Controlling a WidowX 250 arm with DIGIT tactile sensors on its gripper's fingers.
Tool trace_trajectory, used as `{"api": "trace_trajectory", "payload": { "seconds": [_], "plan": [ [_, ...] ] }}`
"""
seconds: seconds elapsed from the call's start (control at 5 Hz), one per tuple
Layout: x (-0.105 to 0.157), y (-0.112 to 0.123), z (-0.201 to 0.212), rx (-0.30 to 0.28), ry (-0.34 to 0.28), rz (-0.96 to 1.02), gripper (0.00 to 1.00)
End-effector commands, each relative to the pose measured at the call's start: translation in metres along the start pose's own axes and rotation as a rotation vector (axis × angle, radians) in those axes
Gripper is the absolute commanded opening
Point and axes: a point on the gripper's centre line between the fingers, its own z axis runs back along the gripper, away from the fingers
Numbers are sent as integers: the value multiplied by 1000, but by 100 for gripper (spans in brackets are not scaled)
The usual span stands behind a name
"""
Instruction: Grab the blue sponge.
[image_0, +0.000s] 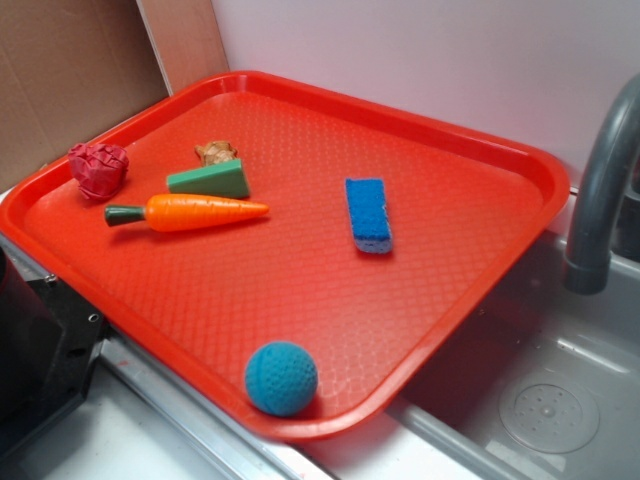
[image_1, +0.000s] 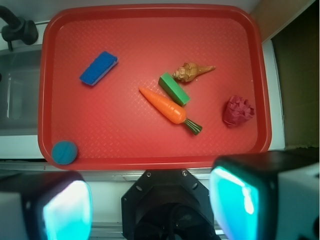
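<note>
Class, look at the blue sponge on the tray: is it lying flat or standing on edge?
Flat. The blue sponge rests on the red tray, rough top up, its paler lower layer showing along the near end.

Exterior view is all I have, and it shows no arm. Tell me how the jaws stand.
Observer: In the wrist view the jaws stand wide apart and hold nothing. They show below the near rim of the tray.
Operator: Give me the sponge's place from there.
Observer: The blue sponge lies up and left of the jaws' midline, set diagonally, with bare tray all round it.
Operator: Name the brown thing behind the green wedge.
Observer: It is a pointed spiral shell, seen whole from the wrist, far to the right of the sponge.
</note>
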Motion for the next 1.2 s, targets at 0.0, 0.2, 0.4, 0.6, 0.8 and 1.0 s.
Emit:
{"api": "trace_trajectory", "payload": {
  "seconds": [0.0, 0.2, 0.4, 0.6, 0.8, 1.0],
  "plan": [
    [0, 0, 0, 0, 0, 0, 100],
    [35, -20, -36, 43, -5, 58, 100],
    [80, -40, -78, -17, 26, 206, 100],
    [98, -46, -103, 33, 19, 339, 100],
    [116, -51, -141, 12, 26, 466, 100],
    [122, -48, -175, 43, 88, 500, 100]
  ]
}}
